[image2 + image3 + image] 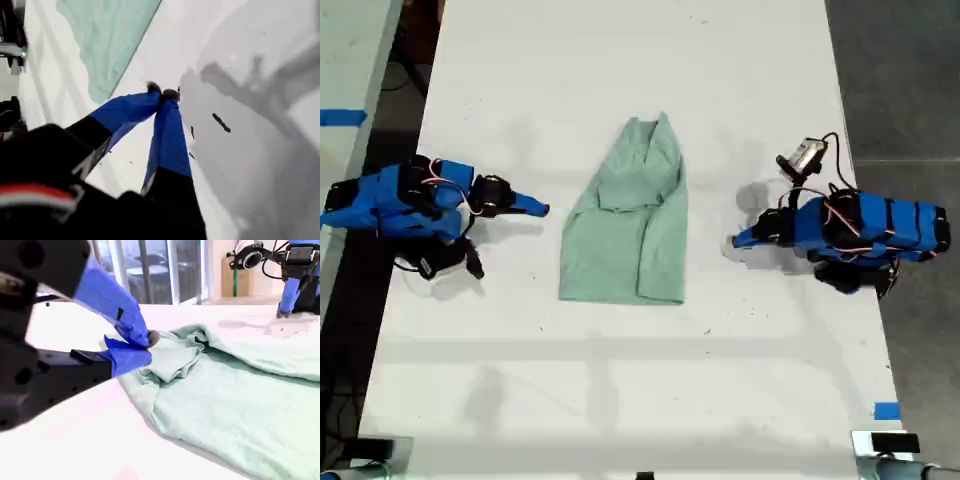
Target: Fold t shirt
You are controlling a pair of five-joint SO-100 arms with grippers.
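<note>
The t shirt [625, 230] is pale mint green and lies partly folded in the middle of the white table [620, 400], its sides turned in and its far end narrowed. My first gripper [735, 240] [165, 93] rests shut on the table at the exterior view's right, a little short of the shirt's edge [107, 45]. At the exterior view's left my second gripper [542, 209] [146, 346] is shut too, with nothing in it. Its tips sit just short of the shirt's creased side [225, 390].
The table's side edges run close behind both arm bases. A small camera [807, 155] sticks out on a stalk from the first arm. Blue tape [887, 411] marks the table's near corner at the exterior view's right. A second table [345, 90] stands at that view's left.
</note>
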